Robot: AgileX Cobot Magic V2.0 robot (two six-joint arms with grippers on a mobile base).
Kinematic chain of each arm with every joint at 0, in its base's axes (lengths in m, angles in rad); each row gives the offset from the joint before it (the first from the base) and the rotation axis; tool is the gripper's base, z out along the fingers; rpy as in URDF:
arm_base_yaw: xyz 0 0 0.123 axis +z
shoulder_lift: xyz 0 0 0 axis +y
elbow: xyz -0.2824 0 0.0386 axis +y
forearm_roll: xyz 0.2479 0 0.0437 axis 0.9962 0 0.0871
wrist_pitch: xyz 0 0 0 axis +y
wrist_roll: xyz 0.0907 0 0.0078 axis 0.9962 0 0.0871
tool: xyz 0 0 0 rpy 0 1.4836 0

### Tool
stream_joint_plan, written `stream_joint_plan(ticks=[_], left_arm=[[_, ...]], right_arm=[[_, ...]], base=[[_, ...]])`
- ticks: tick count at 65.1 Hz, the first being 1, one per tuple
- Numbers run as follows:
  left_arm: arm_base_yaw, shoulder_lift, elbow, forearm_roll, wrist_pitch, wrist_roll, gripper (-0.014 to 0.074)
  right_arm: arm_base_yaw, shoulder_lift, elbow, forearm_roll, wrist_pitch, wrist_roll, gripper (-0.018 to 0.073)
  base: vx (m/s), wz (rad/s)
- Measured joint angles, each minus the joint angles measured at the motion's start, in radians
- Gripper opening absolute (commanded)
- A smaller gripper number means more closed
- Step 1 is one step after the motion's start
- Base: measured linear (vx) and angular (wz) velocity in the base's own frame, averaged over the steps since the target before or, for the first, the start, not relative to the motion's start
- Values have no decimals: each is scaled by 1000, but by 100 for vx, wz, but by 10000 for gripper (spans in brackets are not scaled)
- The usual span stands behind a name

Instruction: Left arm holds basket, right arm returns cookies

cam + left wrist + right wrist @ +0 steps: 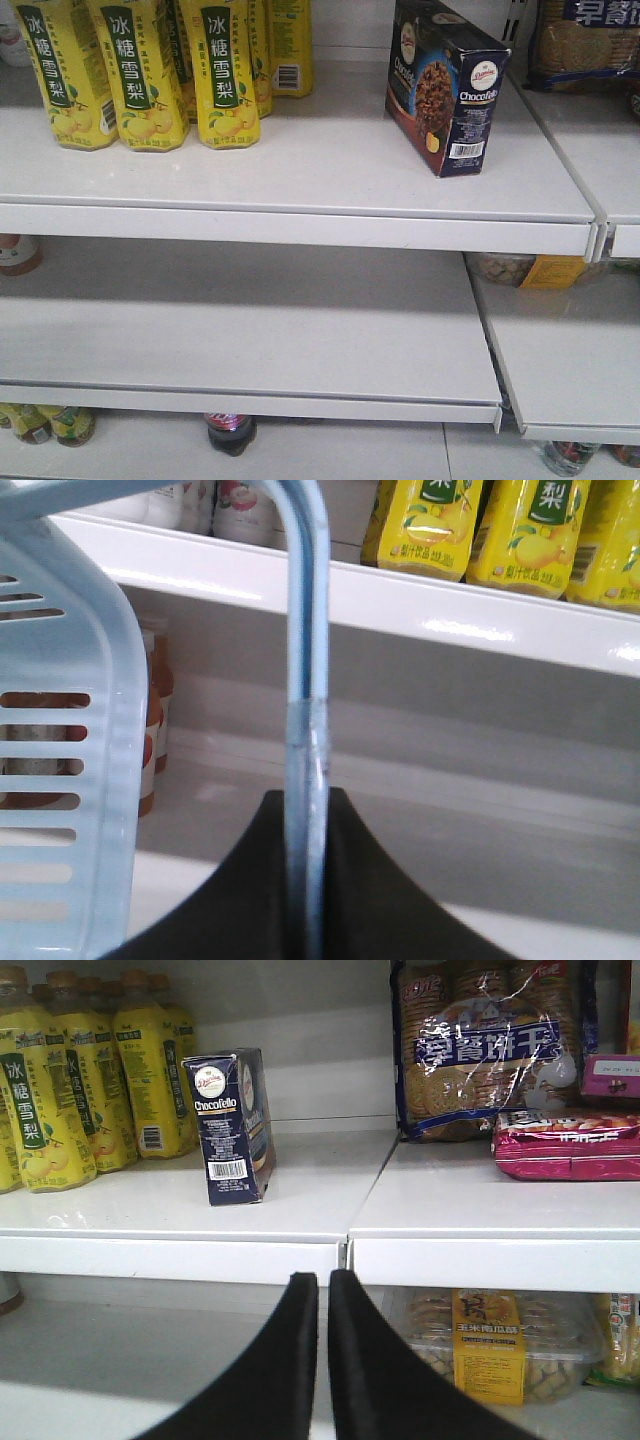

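The cookies (440,85), a dark navy "Chocofello" box, stand upright on the upper white shelf (300,190); the same box (230,1125) shows in the right wrist view, beside the yellow bottles. My right gripper (323,1278) is shut with nothing in it, below and in front of that shelf's edge, apart from the box. My left gripper (305,795) is shut on a hoop handle (303,630) of the light blue basket (60,780), whose slotted wall fills the left of that view.
Yellow pear-drink bottles (140,70) stand at the shelf's left. A bag of round crackers (480,1045) and a pink packet (565,1145) lie on the neighbouring shelf to the right. A clear cookie tub (490,1345) sits on the lower shelf.
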Motion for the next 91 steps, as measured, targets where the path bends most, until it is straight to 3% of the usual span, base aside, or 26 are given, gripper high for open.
stream_joint_plan(ticks=[27, 39, 91], left_arm=[[0, 0, 0, -134, 72, 212, -3], [0, 0, 0, -142, 134, 218, -3], [0, 0, 0, -141, 134, 218, -3]], right_arm=[[0, 0, 0, 0, 0, 0, -6], [0, 0, 0, 0, 0, 0, -6], [0, 0, 0, 0, 0, 0, -6]], base=[[0, 0], [0, 0], [0, 0]])
